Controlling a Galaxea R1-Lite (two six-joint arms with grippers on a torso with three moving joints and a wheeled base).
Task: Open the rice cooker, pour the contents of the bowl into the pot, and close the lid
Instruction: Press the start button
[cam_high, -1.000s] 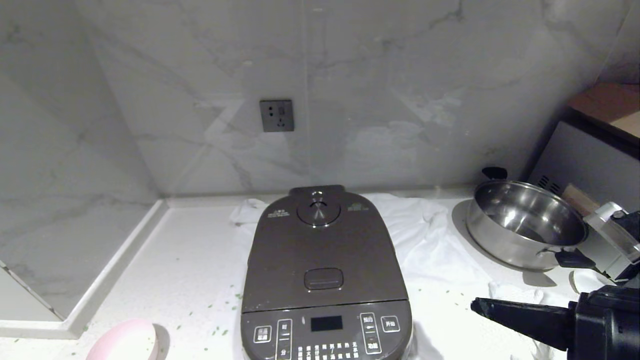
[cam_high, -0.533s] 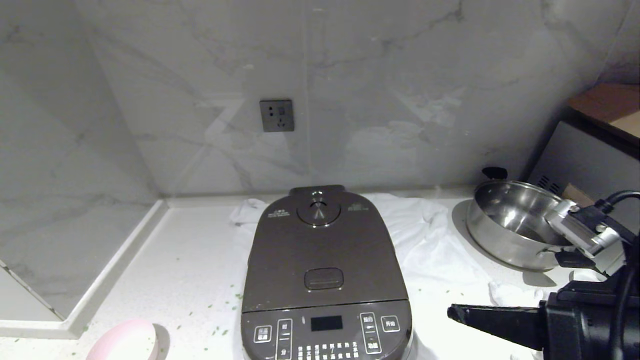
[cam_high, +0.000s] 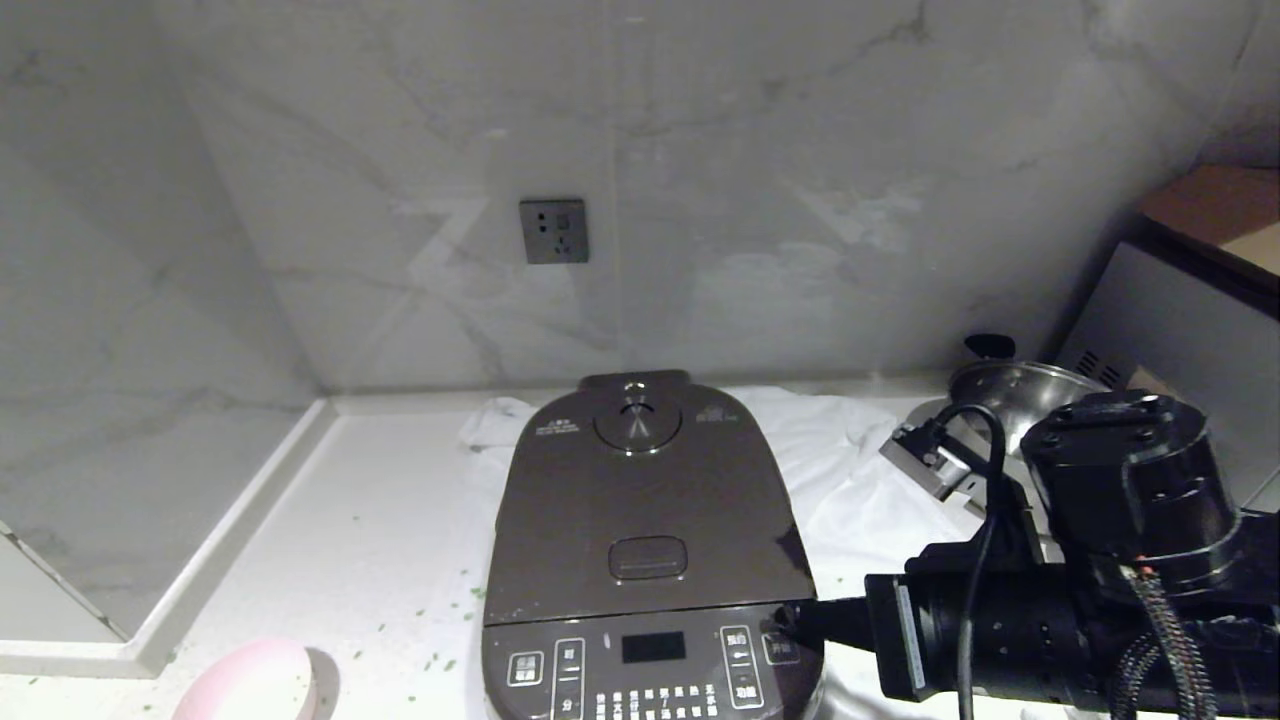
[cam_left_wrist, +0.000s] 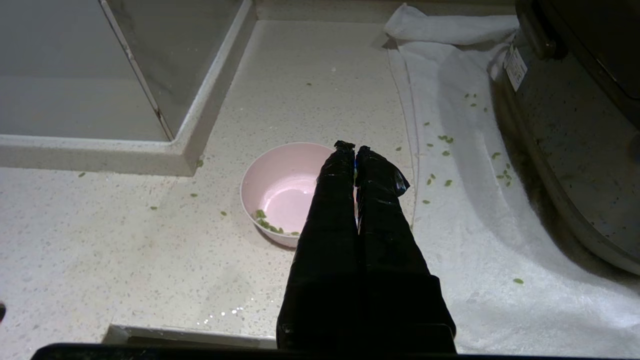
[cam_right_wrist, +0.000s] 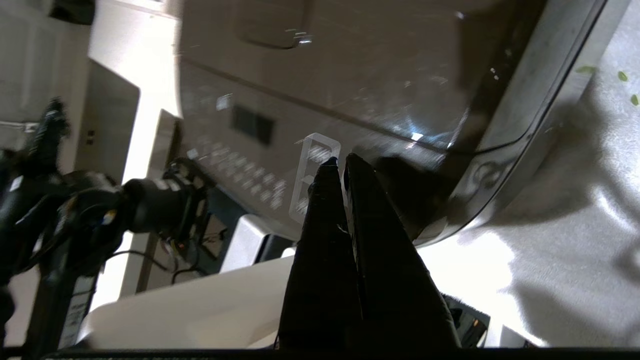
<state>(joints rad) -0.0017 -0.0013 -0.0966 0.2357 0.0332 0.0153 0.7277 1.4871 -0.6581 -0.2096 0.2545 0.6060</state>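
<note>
The dark brown-grey rice cooker (cam_high: 652, 665) stands mid-counter with its lid (cam_high: 640, 480) down, so the pot is hidden. My right gripper (cam_high: 785, 622) is shut and lies level, its tips at the right end of the front button panel, below the oval release button (cam_high: 648, 557). The right wrist view shows the right gripper (cam_right_wrist: 341, 160) closed against the panel's labels. The pink bowl (cam_high: 250, 685) sits at the front left of the cooker. My left gripper (cam_left_wrist: 352, 146) hangs shut over the bowl (cam_left_wrist: 280, 185), holding nothing. A few green contents (cam_left_wrist: 267, 225) lie inside the bowl.
A steel pan (cam_high: 1000, 385) at the back right is mostly covered by my right arm. A grey box appliance (cam_high: 1180, 330) stands behind it. A white cloth (cam_high: 860, 470) lies under the cooker. Green bits (cam_left_wrist: 440, 140) are scattered on the cloth and counter. A raised ledge (cam_high: 230, 520) borders the left.
My right arm has swung leftward, bringing its shut tips from the open counter at the right to the cooker's front panel. It now covers most of the steel pan.
</note>
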